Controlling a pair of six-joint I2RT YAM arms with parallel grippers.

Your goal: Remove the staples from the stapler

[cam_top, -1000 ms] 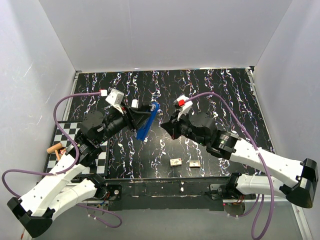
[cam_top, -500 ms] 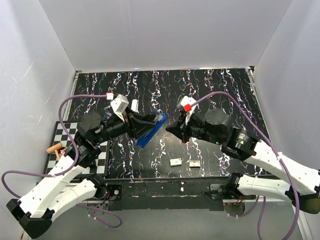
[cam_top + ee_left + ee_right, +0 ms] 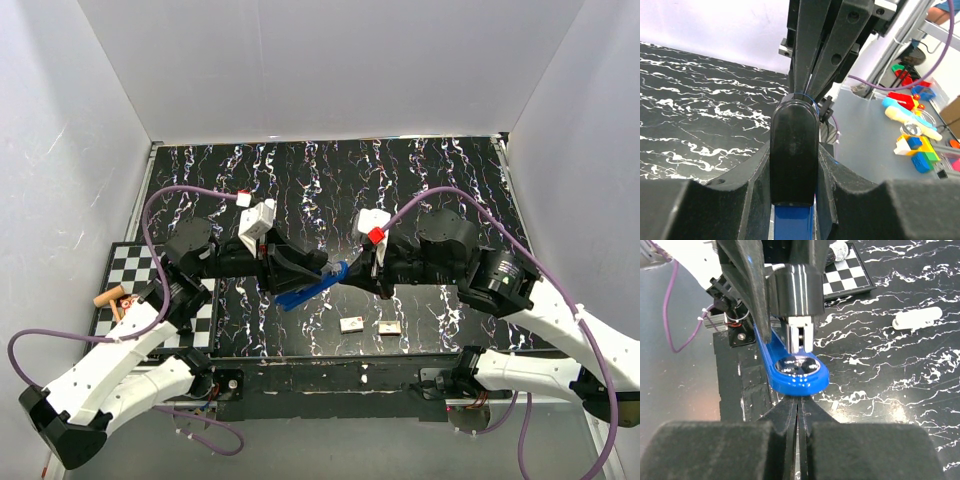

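Observation:
The blue stapler [image 3: 312, 288] with a black top is held off the table in my left gripper [image 3: 298, 272], which is shut on its rear half. In the left wrist view the black top [image 3: 792, 150] and blue base [image 3: 791, 220] sit tight between my fingers. My right gripper [image 3: 352, 272] is shut, and its tips [image 3: 801, 404] touch the front end of the blue base [image 3: 795, 377], just below the metal anvil plate [image 3: 799, 365]. Two small box-like pieces [image 3: 351, 324] [image 3: 388, 327] lie on the table below the grippers.
A checkered mat [image 3: 118, 272] lies at the left edge with small brown pieces [image 3: 110, 298] on it. A white clip-like piece [image 3: 917, 318] lies on the black marbled table [image 3: 420, 180]. White walls enclose the table on three sides.
Both grippers have moved toward the near edge. The stapler has swung down from steeply tilted to nearly level, front end pointing right. The right gripper has come up against that end.

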